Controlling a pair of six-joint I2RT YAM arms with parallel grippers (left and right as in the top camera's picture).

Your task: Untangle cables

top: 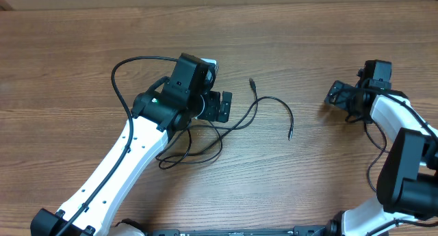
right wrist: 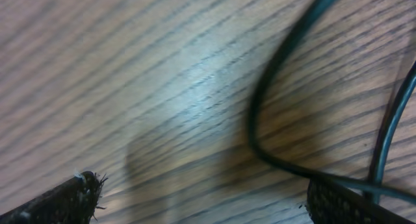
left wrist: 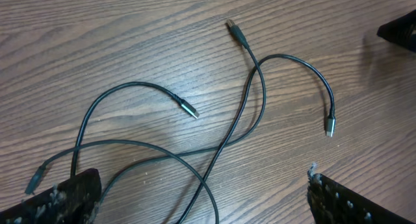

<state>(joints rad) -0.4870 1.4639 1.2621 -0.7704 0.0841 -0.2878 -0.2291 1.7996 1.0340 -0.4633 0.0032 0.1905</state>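
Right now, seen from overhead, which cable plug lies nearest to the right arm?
The plug ending the arched cable, lowest and farthest right. The other visible plug lies higher and further left, farther from the right arm.

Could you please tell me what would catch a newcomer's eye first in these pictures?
A loose tangle of thin black cables lies around the middle of the brown wood-grain table, cords crossing one another and small metal-tipped plugs pointing outward. The left gripper hovers open over it, while the right gripper is open near the table's right edge, apart from the tangle.
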